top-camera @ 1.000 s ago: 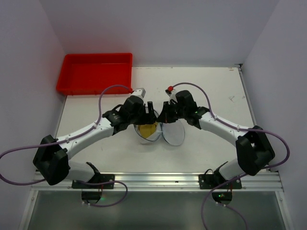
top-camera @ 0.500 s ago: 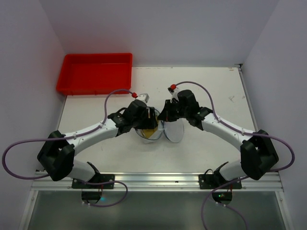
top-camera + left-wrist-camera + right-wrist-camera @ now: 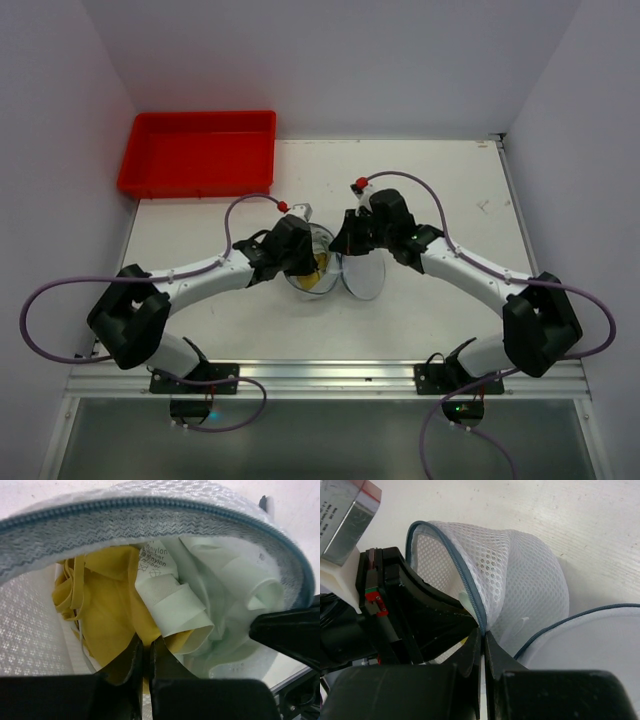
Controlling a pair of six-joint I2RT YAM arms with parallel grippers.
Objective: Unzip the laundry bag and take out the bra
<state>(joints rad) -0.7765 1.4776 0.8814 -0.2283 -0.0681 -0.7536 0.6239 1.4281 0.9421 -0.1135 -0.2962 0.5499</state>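
On the white table point(image 3: 450, 190), the round white mesh laundry bag point(image 3: 520, 575) lies unzipped, the right gripper point(image 3: 483, 635) pinched onto its dark zipper rim point(image 3: 463, 578), the left gripper point(image 3: 147, 642) clamped on the yellow fabric bra point(image 3: 105, 620) inside.

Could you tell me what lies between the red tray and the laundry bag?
Top view: bare table, crossed by the left arm's purple cable, separates red tray from laundry bag.

Two white-shelled jointed arms, the left arm point(image 3: 195, 272) and the right arm point(image 3: 470, 268), carry chunky black joint housings. A looping purple cable point(image 3: 27, 318) trails from each, with a small red cap point(image 3: 283, 206) near each wrist and matte black fingers point(image 3: 462, 662).
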